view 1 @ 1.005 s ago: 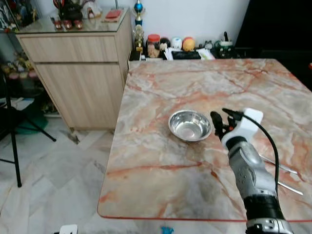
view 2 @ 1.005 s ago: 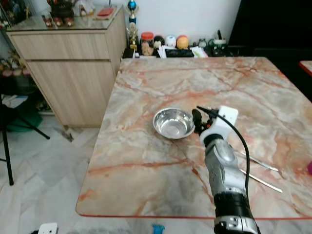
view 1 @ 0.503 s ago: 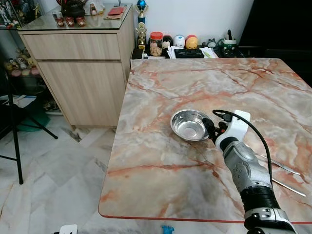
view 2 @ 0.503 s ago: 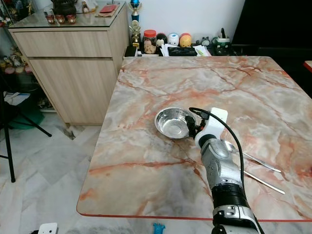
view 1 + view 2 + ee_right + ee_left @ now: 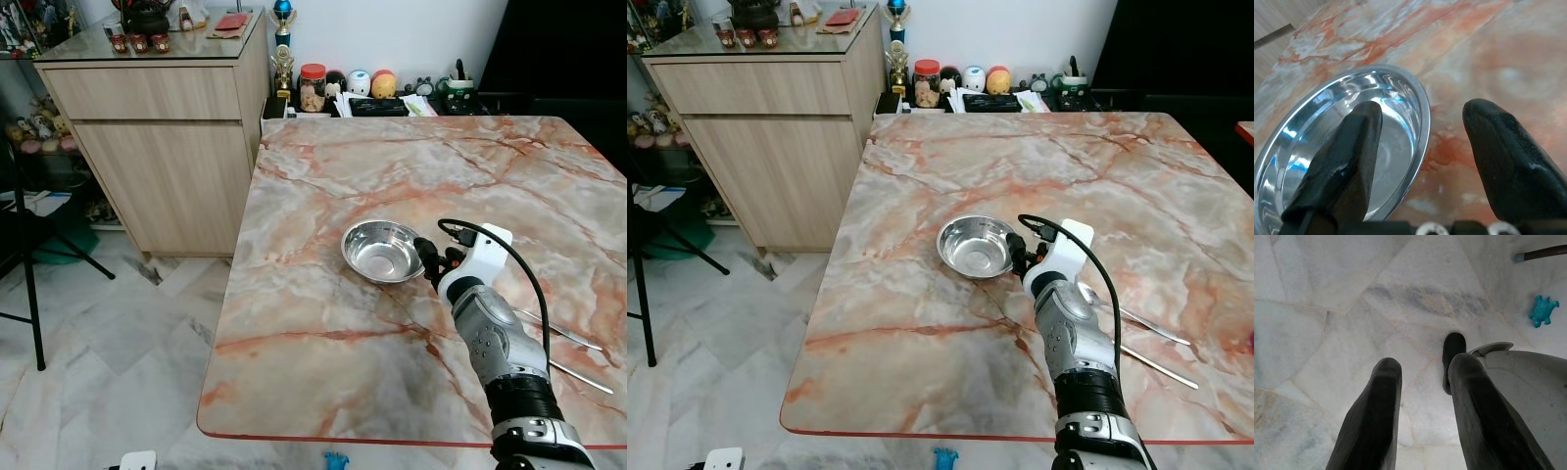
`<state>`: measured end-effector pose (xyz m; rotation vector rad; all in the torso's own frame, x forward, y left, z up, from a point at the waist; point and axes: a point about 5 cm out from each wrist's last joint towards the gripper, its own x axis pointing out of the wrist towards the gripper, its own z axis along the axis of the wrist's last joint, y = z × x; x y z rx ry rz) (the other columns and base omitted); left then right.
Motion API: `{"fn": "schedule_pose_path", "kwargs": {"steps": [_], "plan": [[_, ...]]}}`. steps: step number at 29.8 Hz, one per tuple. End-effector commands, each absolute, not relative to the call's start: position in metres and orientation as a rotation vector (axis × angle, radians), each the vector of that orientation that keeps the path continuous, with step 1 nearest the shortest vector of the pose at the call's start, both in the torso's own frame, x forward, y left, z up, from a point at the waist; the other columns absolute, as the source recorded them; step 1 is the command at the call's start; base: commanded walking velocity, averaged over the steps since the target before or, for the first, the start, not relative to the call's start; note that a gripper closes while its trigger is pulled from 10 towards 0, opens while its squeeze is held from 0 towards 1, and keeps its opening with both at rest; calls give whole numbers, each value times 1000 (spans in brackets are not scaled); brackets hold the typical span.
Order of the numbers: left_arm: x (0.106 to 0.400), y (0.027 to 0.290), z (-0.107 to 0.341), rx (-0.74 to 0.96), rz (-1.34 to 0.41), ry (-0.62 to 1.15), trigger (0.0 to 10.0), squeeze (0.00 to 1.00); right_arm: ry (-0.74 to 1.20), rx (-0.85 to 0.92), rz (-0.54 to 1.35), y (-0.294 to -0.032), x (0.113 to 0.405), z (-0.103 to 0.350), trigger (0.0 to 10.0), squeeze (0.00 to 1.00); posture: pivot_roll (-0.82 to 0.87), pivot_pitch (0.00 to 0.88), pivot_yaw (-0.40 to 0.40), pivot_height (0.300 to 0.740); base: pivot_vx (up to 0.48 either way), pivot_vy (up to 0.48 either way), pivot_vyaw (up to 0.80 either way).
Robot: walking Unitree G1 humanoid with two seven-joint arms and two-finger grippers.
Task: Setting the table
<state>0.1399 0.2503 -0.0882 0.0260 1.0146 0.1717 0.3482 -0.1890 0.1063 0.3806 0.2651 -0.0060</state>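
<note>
A shiny steel bowl (image 5: 382, 251) stands on the marble table (image 5: 323, 323), left of its middle. My right gripper (image 5: 429, 258) is at the bowl's right rim and is open. In the right wrist view the bowl (image 5: 1312, 142) has one finger over its inside, while the other finger hangs over the table outside the rim. Nothing is gripped. Two silver utensils (image 5: 560, 334) lie on the table to the right of my right arm. My left gripper (image 5: 1425, 367) hangs idle over the floor, its fingers apart.
A wooden cabinet (image 5: 157, 127) stands beyond the table's left far corner. Jars and small items (image 5: 364, 90) line the wall behind the table. Black stand legs (image 5: 29, 284) are on the floor at left. A teal toy (image 5: 1543, 311) lies on the floor tiles.
My right gripper has come down. The camera has shifted slightly. The bowl has stayed in place.
</note>
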Motion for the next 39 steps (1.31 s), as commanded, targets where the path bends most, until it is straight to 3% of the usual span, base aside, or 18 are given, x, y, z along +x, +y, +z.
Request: {"fn": "schedule_pose_path", "kwargs": {"steps": [1, 26, 27, 32, 34, 38, 39], "plan": [[134, 253, -89, 33, 173, 1031, 10000, 0, 273, 400, 8, -185, 352, 109, 10000, 0, 42, 15, -2, 736, 0, 0, 0], [134, 253, -90, 42, 165, 1037, 10000, 0, 325, 446, 24, -180, 351, 99, 10000, 0, 45, 18, -5, 736, 0, 0, 0], [134, 253, -90, 42, 165, 1037, 10000, 0, 326, 448, 26, -180, 351, 99, 4235, 0, 46, 19, -5, 736, 0, 0, 0], [134, 253, -90, 41, 162, 1038, 10000, 0, 338, 447, 25, -179, 350, 96, 5020, 0, 48, 19, -5, 736, 0, 0, 0], [134, 253, -90, 40, 162, 1038, 10000, 0, 341, 446, 24, -179, 350, 95, 10000, 0, 48, 19, -5, 736, 0, 0, 0], [134, 252, -90, 41, 159, 1039, 10000, 0, 346, 446, 18, -180, 350, 93, 10000, 0, 48, 19, -5, 736, 0, 0, 0], [134, 252, -90, 42, 159, 1039, 10000, 0, 347, 446, 18, -180, 350, 93, 7765, 0, 48, 19, -5, 736, 0, 0, 0]]}}
